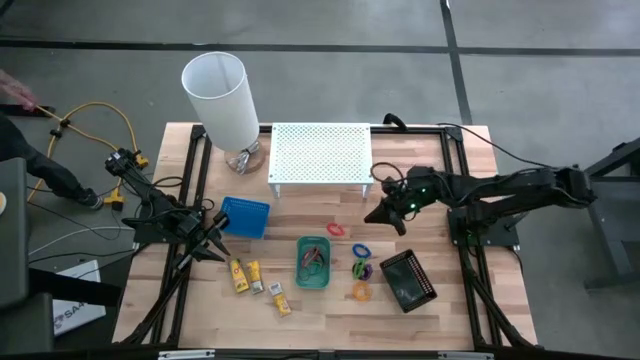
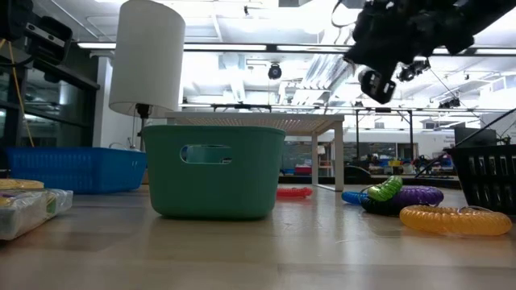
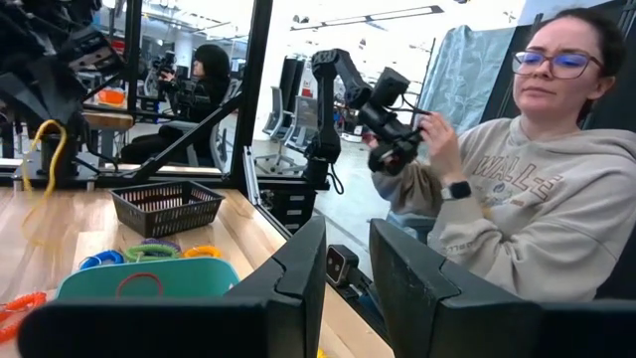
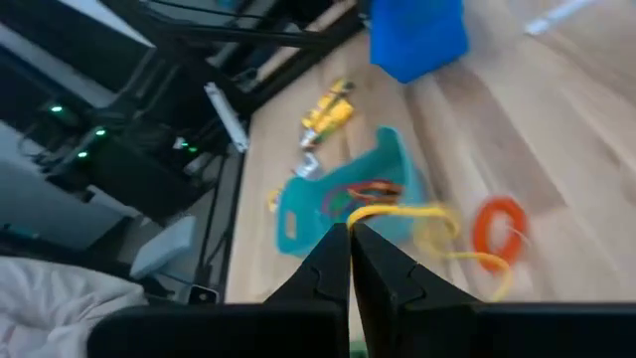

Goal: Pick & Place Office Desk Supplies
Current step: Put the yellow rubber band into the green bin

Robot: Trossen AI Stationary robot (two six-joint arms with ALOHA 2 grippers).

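High: right gripper (image 1: 383,213) pinched shut on a thin yellow loop, beside white perforated shelf (image 1: 321,152); coiled rings (image 1: 360,268) and green tray (image 1: 313,262) just past its tips | Low: ribbed orange ring (image 2: 456,220) near black tray (image 2: 489,176), cut off | Left wrist: left gripper (image 3: 350,273) narrowly parted, empty; person (image 3: 517,169) beyond | Right wrist: blue tray (image 4: 417,37) farthest, blurred.

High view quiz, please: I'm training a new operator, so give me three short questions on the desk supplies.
1. True or false: the green tray is empty.
2. Which tray lies nearest the lamp? A) blue tray B) black tray C) green tray
3. Fill in: the red ring lies on the bare ____, outside every tray.
Key: 1 false, rings lie inside; 2 A; 3 table.
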